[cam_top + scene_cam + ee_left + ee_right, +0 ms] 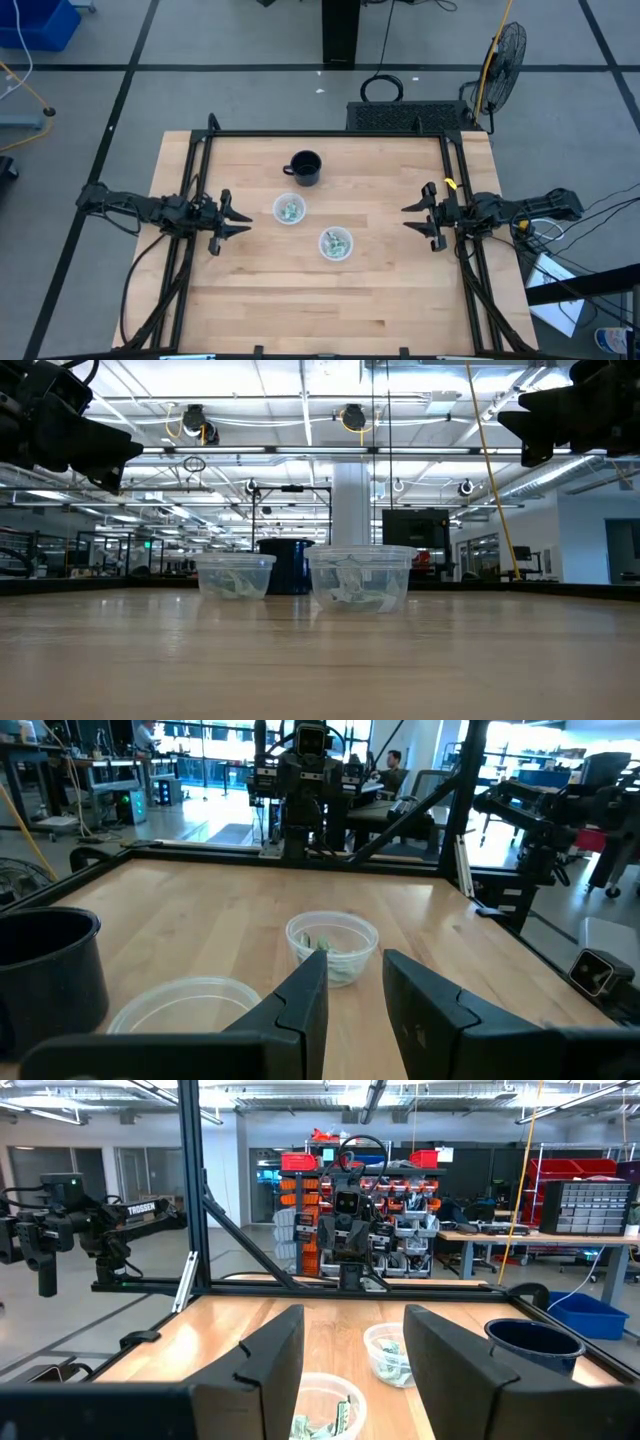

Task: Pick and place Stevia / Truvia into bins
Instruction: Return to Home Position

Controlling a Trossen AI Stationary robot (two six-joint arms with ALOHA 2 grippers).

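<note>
Two clear plastic cups stand on their bases mid-table, one nearer the left arm, the other nearer the right and the table's near edge. Green and white sweetener packets lie inside both. In the low view the cups show side by side. My left gripper hovers open at the table's left side, fingers pointing toward the cups. My right gripper hovers open at the right side, facing them. No loose packet shows on the table.
A black mug with a handle stands behind the cups toward the far edge, also seen in the wrist views. A black frame borders the wooden table top. Bare wood lies in front of the cups, toward the near edge.
</note>
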